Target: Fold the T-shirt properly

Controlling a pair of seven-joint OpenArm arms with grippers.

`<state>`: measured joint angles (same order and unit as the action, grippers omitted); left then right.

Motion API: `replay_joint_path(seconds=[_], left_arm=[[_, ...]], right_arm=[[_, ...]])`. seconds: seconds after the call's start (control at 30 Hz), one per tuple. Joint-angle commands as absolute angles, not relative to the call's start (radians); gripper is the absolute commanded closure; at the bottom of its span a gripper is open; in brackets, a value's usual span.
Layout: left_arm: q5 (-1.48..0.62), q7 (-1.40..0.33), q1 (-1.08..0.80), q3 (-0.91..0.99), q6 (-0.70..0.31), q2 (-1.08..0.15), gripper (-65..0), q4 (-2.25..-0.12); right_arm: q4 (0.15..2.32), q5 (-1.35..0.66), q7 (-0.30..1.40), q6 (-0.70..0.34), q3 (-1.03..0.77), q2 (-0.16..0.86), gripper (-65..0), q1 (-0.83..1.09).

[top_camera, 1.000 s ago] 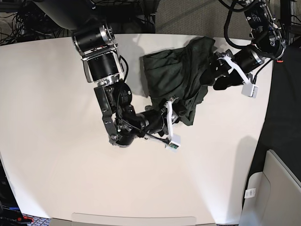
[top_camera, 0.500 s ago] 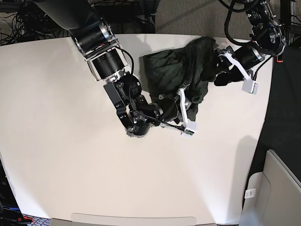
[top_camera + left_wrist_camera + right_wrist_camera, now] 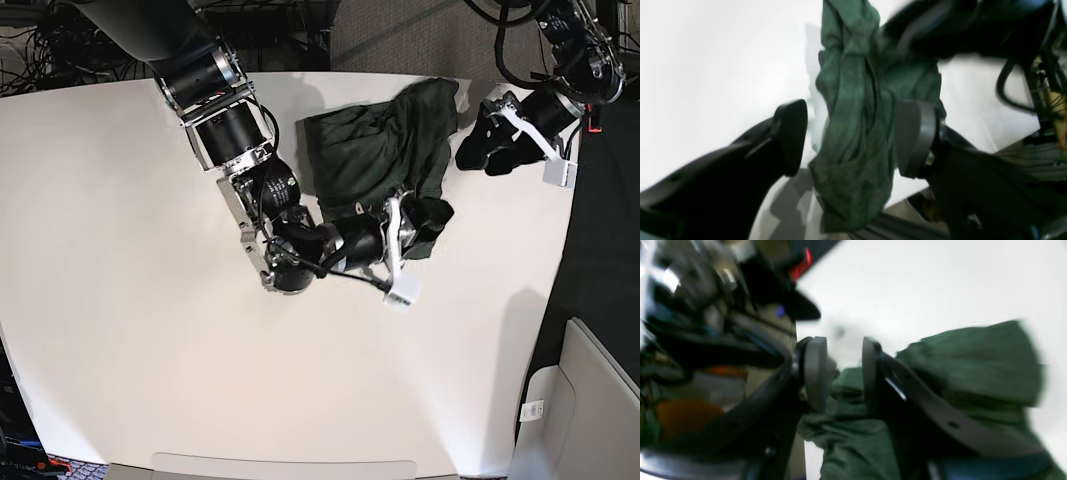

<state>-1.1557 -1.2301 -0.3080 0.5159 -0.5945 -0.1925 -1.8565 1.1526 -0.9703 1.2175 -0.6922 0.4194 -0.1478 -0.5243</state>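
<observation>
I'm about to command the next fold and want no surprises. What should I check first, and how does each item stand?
1. T-shirt spread flat: not ok, it is bunched and wrinkled.
2. Right gripper holding fabric: cannot tell, the view is blurred.
3. Left gripper open: ok, fabric shows between its fingers, unclamped.
4. Arms apart from each other: ok in the base view.
5. Table space for spreading: ok.

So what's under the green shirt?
The white table lies under the T-shirt. The right tool is above its lower bunched edge. Anything tucked beneath the crumpled folds is covered and cannot be seen.
</observation>
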Motion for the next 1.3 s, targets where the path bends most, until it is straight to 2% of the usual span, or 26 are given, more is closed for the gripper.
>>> replay_joint_path(seconds=[0.0, 0.07, 0.27, 0.4, 0.7, 0.97, 1.27], left_arm=[[-1.184, -1.221, -0.302, 0.495, -0.601, -0.203, -39.6, -1.883], [-1.178, -1.219, -0.283, 0.446, -0.601, -0.203, -39.7, -1.883], [-1.175, -1.211, -0.148, 0.369, -0.601, -0.203, -40.0, -1.801], [-1.173, -1.211, -0.044, 0.369, -0.599, -0.208, -40.0, -1.666], [-1.173, -1.208, 0.039, 0.367, -0.599, -0.229, -40.0, -1.517], [-1.122, -1.127, 0.047, 0.364, -0.599, -0.225, -40.1, -1.442], [-1.098, -1.116, 0.047, 0.305, -0.599, -0.222, -41.2, -1.437]], right_arm=[[1.181, -1.004, 1.193, -0.698, 0.392, -0.157, -16.1, -0.558], [1.202, -1.004, 1.193, -0.698, 0.346, -0.137, -16.1, -0.558], [1.296, -1.006, 1.205, -0.698, 0.3, 0.01, -16.1, -0.529], [1.313, -1.04, 1.234, -0.698, 0.228, 0.059, -16.1, -0.469], [1.374, -1.116, 1.236, -0.698, 0.134, 0.17, -16.1, -0.378], [1.395, -1.116, 1.237, -0.698, 0.108, 0.183, -16.1, -0.361], [1.389, -1.15, 1.237, -0.698, 0.108, 0.18, -16.1, -0.364]])
